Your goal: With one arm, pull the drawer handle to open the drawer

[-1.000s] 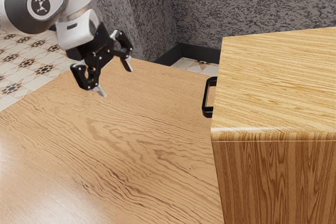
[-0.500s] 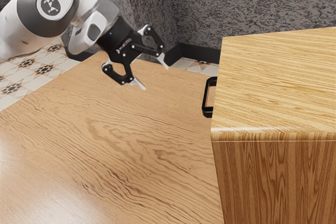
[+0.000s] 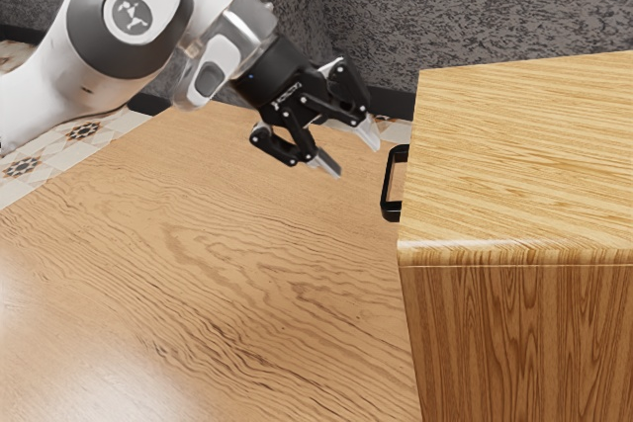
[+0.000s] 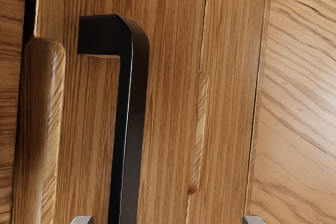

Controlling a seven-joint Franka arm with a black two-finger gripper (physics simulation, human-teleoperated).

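The cabinet point(image 3: 514, 175) stands at the exterior view's right, its black handle point(image 3: 394, 183) upright on the drawer front point(image 4: 173, 77), which looks shut. Just short of the handle hangs the gripper point(image 3: 351, 153), spread wide and empty. The bar sits off-centre between the fingertips, so one finger may strike or miss it. The arm point(image 3: 129, 37) reaches down from the upper left, wrist angled at the handle.

Wooden table point(image 3: 198, 274), grain running lengthwise, nothing on it. Grey rough-textured wall point(image 3: 475, 7) behind. Black baseboard point(image 3: 401, 103) at its foot. Patterned floor tiles point(image 3: 30, 150) beyond the table's edge.
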